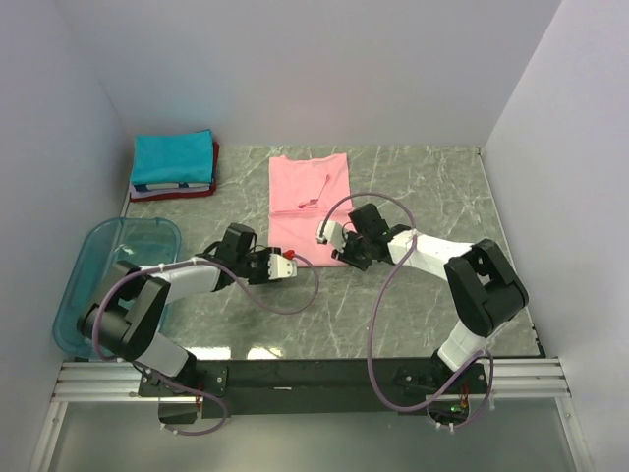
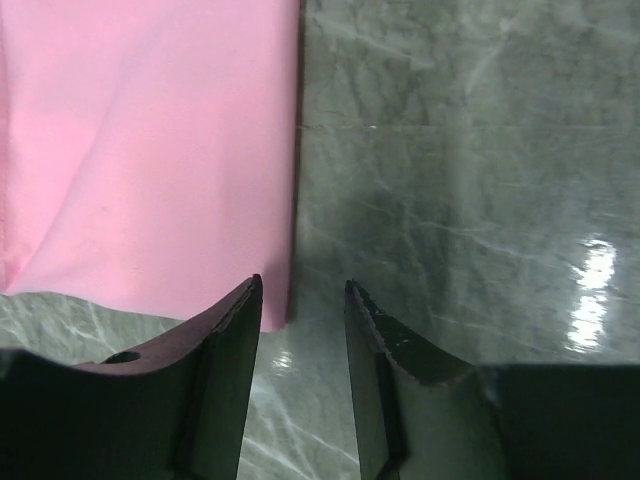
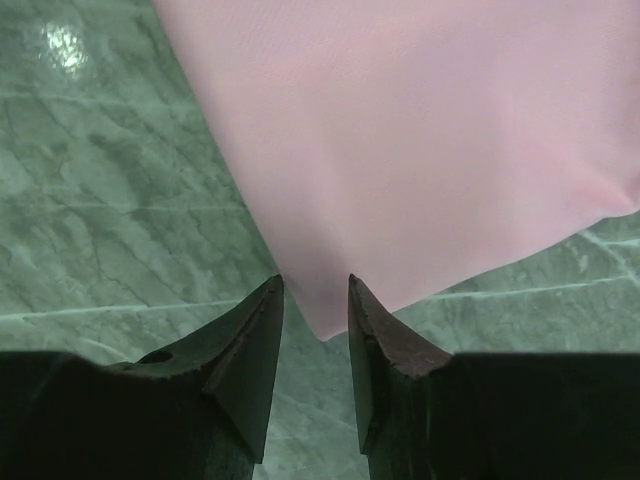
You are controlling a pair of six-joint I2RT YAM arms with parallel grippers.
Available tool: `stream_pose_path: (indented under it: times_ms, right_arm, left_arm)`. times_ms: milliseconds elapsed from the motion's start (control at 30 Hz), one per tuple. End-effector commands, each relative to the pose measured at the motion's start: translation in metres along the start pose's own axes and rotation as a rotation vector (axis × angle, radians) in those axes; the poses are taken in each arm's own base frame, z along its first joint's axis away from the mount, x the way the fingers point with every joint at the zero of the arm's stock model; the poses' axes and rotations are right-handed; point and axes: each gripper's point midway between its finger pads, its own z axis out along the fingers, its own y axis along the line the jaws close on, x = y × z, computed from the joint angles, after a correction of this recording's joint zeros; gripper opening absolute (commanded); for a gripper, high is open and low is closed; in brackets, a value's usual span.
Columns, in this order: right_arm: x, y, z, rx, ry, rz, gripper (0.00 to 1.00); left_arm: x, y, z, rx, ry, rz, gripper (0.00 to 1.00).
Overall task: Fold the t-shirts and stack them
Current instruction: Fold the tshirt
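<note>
A light pink t-shirt (image 1: pixel 309 197) lies flat in a long narrow fold on the marble table (image 1: pixel 432 197). My left gripper (image 1: pixel 293 262) hangs open over its near left corner. In the left wrist view the pink cloth (image 2: pixel 150 150) ends at a corner just ahead of the left gripper (image 2: pixel 302 290). My right gripper (image 1: pixel 344 258) is open over the near right corner. In the right wrist view the pink cloth (image 3: pixel 420 130) tapers to a corner between the open jaws of the right gripper (image 3: pixel 313 285). Neither holds cloth. A stack of folded t-shirts, teal on top (image 1: pixel 174 157), sits at the back left.
A translucent blue plastic bin (image 1: pixel 98 270) stands at the left edge near the left arm's base. White walls close in the table on the left, back and right. Cables loop from both arms over the near part of the table.
</note>
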Motion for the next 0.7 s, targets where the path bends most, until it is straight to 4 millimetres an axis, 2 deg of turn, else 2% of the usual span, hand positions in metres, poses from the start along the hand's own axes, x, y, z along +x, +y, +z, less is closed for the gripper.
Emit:
stream_pose_path:
  times_ms: [0, 200, 367, 500, 533, 667]
  right_arm:
    - [0.001, 0.002, 0.003, -0.002, 0.002, -0.046, 0.40]
    - [0.016, 0.009, 0.005, -0.025, 0.042, -0.076, 0.46]
    - [0.014, 0.004, 0.009, -0.022, 0.058, -0.072, 0.47]
    - [0.017, 0.002, 0.013, -0.027, 0.090, -0.074, 0.37]
    - [0.018, 0.001, 0.013, -0.023, 0.095, -0.076, 0.31]
    - [0.020, -0.001, 0.014, -0.020, 0.107, -0.086, 0.11]
  left_arm:
    - [-0.008, 0.022, 0.004, -0.031, -0.001, 0.061, 0.44]
    - [0.000, 0.020, 0.010, -0.003, 0.030, 0.066, 0.42]
    - [0.003, 0.019, 0.012, 0.014, 0.042, 0.067, 0.38]
    - [0.001, 0.019, 0.012, 0.026, 0.038, 0.073, 0.28]
    - [0.003, 0.013, 0.011, 0.047, 0.045, 0.061, 0.23]
    - [-0.004, 0.014, 0.010, 0.058, 0.028, 0.055, 0.11]
